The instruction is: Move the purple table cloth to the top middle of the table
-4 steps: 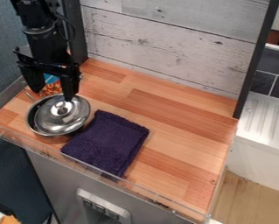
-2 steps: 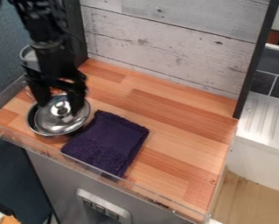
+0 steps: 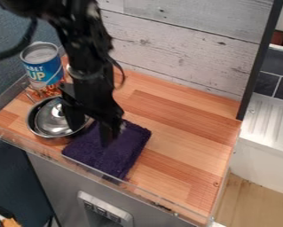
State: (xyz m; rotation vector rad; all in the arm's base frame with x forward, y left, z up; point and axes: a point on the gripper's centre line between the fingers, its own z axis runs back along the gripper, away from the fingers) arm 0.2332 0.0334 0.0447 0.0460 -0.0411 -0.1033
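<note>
The black gripper (image 3: 91,136) hangs over the left part of the folded purple cloth (image 3: 116,153), its two fingers spread apart with nothing between them. One finger is beside the pot's lid, the other over the cloth. The cloth lies on the wooden table (image 3: 182,133) near its front edge, just right of the pot; part of its upper left is hidden behind the gripper. Whether the fingertips touch the cloth I cannot tell.
A metal pot (image 3: 35,127) with a shiny lid (image 3: 50,119) stands at the left. Behind it is a blue and white can (image 3: 42,68). A low clear rim (image 3: 149,197) runs along the front edge, and a whitish plank wall (image 3: 185,48) borders the back.
The gripper has moved right and toward the front, from above the pot to over the cloth. The can behind the arm has come into view. The cloth and pot have stayed in place.
</note>
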